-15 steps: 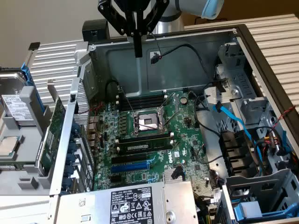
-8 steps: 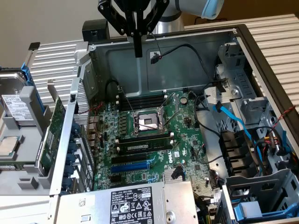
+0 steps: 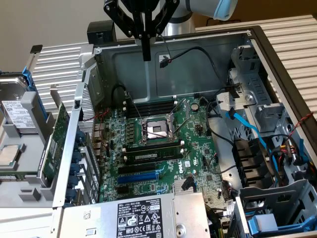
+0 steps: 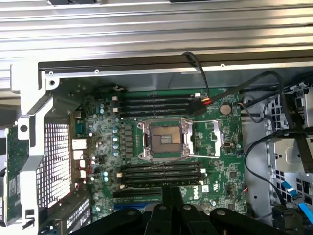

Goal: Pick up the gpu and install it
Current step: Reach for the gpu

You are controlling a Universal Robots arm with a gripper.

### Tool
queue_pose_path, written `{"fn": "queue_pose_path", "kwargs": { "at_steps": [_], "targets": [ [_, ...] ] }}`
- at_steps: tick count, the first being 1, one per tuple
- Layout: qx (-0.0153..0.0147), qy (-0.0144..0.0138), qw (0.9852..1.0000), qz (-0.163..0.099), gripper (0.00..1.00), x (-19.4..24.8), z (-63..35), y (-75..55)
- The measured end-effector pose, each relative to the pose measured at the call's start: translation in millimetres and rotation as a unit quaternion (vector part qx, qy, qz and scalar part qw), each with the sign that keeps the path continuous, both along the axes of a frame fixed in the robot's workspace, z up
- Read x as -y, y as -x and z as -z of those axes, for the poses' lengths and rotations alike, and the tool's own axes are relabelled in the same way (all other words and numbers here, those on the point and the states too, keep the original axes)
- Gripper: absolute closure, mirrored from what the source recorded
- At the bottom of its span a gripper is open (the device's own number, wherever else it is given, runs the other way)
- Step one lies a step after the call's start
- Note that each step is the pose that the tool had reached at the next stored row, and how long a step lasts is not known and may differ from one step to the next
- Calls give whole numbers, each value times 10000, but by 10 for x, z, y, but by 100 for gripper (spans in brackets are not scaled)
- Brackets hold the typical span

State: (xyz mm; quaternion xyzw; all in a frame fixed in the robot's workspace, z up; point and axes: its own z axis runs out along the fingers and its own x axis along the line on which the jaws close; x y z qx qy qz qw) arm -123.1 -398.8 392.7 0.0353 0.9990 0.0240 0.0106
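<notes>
One green gpu (image 3: pixel 55 144), seemingly standing on edge; gripper (image 3: pixel 146 55) pinched closed, empty.

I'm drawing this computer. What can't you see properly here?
- Small flat green gpu card: exterior view, nearly edge-on and partly behind the silver metal case wall, far face hidden.
- White printed label on the silver power supply box: exterior view, writing too small to read.
- Square silver processor chip: exterior view, cut off by the picture's edge.
</notes>
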Motion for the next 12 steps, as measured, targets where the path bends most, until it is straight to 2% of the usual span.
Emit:
{"fn": "queue_pose_path", "kwargs": {
  "at_steps": [12],
  "targets": [
    [24,-1,10000,0,89,16,1,527]
  ]
}}
